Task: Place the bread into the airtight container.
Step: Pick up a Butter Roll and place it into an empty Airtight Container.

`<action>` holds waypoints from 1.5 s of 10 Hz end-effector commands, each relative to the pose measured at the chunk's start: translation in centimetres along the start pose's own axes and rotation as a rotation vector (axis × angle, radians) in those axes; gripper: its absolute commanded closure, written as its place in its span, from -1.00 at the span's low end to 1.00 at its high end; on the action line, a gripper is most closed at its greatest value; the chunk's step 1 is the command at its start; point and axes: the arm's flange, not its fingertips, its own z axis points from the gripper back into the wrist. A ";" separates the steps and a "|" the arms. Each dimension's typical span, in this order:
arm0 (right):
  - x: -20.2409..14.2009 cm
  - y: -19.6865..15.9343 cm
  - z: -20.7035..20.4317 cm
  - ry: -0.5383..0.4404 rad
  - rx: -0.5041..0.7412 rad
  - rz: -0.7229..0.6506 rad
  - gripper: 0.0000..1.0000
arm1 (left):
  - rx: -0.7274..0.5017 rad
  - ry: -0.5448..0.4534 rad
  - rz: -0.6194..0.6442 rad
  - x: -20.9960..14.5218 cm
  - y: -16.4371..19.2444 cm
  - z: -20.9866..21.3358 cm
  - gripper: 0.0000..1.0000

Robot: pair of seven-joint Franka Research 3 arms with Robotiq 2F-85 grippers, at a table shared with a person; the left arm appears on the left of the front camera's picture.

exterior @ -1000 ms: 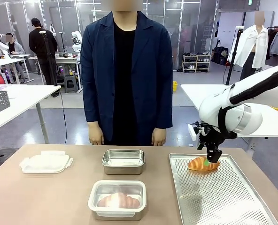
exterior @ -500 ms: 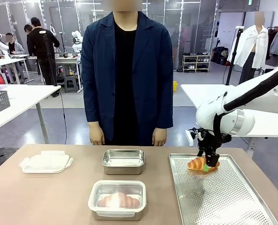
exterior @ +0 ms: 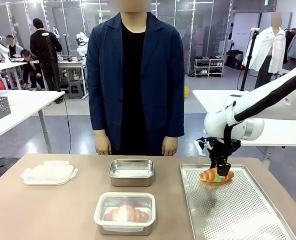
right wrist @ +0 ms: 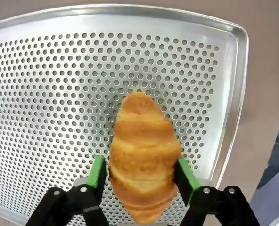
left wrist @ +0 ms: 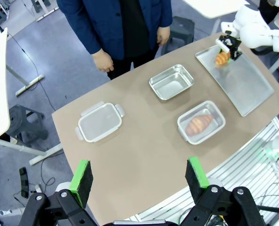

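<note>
One bread [right wrist: 142, 150] clasped by right gripper [right wrist: 142, 174] on tray [right wrist: 45, 94] | left gripper [left wrist: 138, 175] spread, empty | risk: soft bread could squash or twist free on lift

Right end effector [exterior: 219, 173]: jaws have narrowed; green pads [right wrist: 98, 175] now press both sides of golden crescent-shaped croissant [exterior: 207, 176].
Right arm: shifted slightly toward nine o'clock.

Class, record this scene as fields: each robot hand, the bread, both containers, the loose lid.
Right hand: closed on the croissant
Croissant position: far end of the perforated tray
Left hand: open, high above the table
Far steel container: empty
Near container: holds a second croissant
Loose lid: table's left side
</note>
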 end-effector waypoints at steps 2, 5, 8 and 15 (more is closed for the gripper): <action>0.3 0.0 -0.7 0.039 0.022 -0.028 0.12 | -0.008 -0.003 -0.003 0.0 0.0 0.0 -1.00; 0.9 1.1 1.3 0.024 -0.023 -0.035 0.38 | -0.008 -0.003 -0.003 0.0 0.0 0.0 -1.00; 3.8 2.2 6.1 0.042 -0.063 -0.038 0.38 | -0.008 -0.003 -0.003 0.0 0.0 0.0 -1.00; 22.1 3.0 13.4 0.014 -0.081 -0.052 0.38 | -0.008 -0.003 -0.003 0.0 0.0 0.0 -1.00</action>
